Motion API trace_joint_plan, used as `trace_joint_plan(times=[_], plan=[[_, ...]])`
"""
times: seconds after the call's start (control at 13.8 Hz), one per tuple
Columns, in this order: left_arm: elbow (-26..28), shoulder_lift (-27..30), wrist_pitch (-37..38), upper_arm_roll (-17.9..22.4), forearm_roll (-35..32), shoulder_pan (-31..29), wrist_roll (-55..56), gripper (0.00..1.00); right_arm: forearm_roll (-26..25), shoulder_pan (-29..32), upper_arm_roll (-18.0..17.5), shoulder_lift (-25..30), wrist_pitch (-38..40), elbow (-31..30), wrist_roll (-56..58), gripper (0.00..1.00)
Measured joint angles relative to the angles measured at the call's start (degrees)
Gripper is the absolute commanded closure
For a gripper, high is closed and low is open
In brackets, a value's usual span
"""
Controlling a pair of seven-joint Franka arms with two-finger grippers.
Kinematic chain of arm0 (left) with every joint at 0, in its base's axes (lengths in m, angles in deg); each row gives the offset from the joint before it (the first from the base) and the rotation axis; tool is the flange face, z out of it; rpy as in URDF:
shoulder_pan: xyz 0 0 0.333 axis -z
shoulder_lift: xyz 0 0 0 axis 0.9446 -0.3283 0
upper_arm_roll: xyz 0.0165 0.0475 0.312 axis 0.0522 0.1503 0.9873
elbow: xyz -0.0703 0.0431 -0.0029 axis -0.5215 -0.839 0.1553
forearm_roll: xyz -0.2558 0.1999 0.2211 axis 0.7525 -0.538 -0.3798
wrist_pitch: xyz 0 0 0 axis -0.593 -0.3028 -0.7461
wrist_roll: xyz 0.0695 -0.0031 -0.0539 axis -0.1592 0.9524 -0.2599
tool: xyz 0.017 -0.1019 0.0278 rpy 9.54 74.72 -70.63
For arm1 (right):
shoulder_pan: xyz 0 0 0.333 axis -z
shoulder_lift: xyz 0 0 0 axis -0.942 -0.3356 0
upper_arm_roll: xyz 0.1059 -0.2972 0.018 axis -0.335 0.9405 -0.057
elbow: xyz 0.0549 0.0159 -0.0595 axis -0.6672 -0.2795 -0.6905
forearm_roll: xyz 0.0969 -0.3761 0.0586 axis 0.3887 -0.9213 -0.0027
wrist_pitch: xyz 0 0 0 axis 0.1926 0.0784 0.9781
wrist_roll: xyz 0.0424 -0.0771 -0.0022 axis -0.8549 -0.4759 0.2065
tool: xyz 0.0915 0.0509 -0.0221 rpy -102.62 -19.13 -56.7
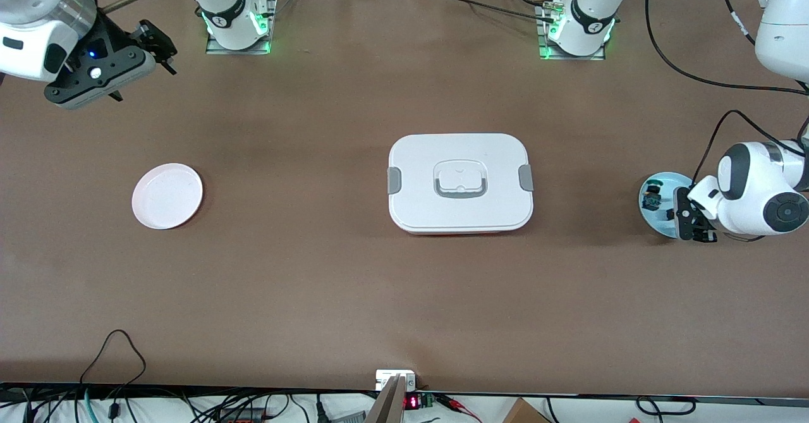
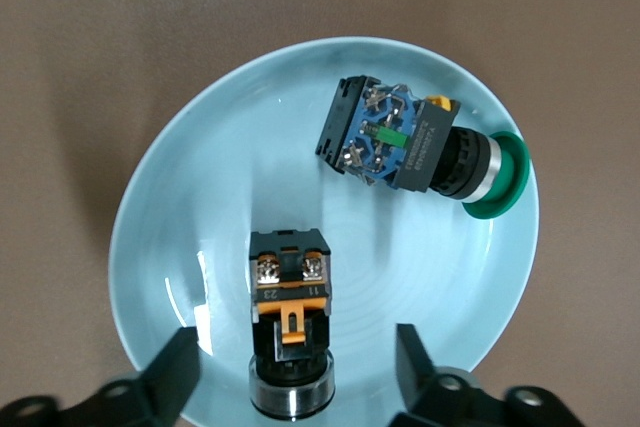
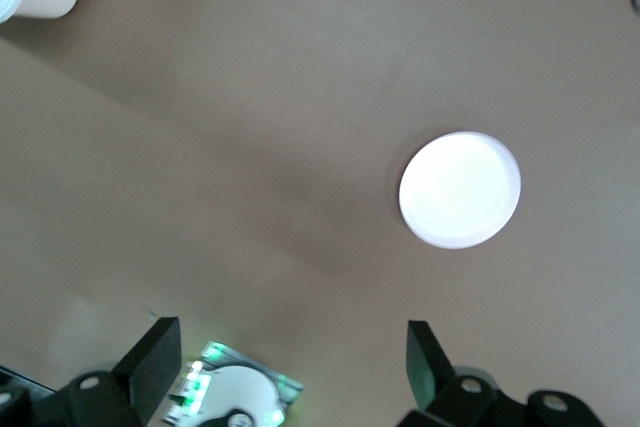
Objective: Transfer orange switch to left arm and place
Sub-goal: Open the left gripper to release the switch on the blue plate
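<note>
The orange switch lies on a pale blue plate at the left arm's end of the table, a black block with an orange clip and a metal ring. My left gripper hangs low over that plate, open, one finger on each side of the switch and not touching it. My left gripper hides the switch in the front view. My right gripper is up in the air over the right arm's end, open and empty. The white box stands shut at the table's middle.
A second switch with blue parts and a green button lies on the same blue plate. A white plate sits bare toward the right arm's end, also seen in the right wrist view as a white plate. Cables run by the left arm.
</note>
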State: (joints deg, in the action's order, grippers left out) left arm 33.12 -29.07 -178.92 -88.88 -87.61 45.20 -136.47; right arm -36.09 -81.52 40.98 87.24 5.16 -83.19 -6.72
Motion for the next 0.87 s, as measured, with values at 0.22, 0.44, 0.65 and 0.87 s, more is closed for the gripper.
trace_joint_plan(times=[0.22, 0.44, 0.65, 0.87], plan=[[-0.9, 1.2, 2.7, -0.8, 0.0, 0.0, 0.0, 0.0, 1.2, -2.6, 4.3, 0.2, -2.2, -3.7, -1.6, 0.0], [-2.2, 5.3, 9.4, -3.6, 0.6, -0.1, 0.3, 0.0, 1.3, -2.5, 4.9, 0.1, -7.7, -9.3, -5.4, 0.0], [-3.8, 8.9, 16.4, -4.4, 5.5, -0.1, 3.5, 0.0, 1.3, -0.9, 3.9, 0.1, -12.7, -14.4, -10.0, 0.0], [-8.7, 9.3, 26.6, -4.4, 11.9, 0.0, 13.1, 0.0, 1.2, 2.6, 3.0, 0.0, -14.7, -15.7, -10.3, 0.0]])
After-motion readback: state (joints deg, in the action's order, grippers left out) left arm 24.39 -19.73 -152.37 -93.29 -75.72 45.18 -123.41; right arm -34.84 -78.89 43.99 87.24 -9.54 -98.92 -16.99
